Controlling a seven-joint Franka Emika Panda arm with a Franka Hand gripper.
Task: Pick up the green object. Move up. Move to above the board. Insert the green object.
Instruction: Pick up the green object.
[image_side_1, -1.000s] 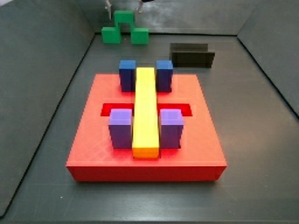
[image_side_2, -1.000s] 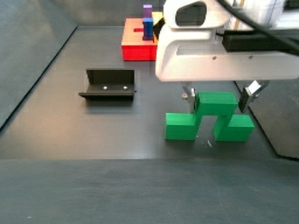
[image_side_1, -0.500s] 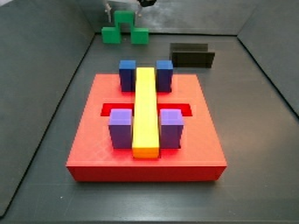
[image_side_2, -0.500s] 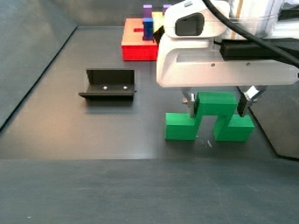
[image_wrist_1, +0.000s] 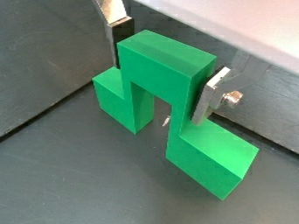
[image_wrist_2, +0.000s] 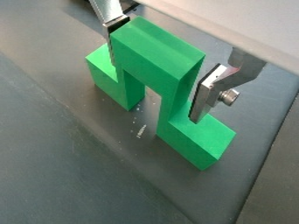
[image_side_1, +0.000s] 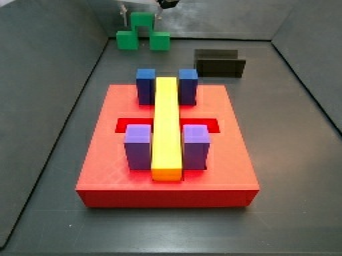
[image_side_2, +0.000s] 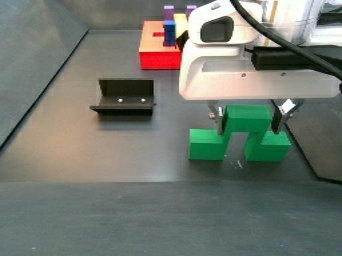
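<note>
Wrist views: claw (image_wrist_1: 163, 68) straddles the raised centre cube of the solid green bridge-shaped piece (image_wrist_1: 170, 109), plates flanking it, contact unclear. It rests on the dark bench (image_side_2: 94, 150), far from the red square board (image_side_1: 166, 150).

hand (image_side_1: 140, 17) cut off by frame edge, board (image_side_2: 158, 57) half hidden behind arm in one side view only
</note>
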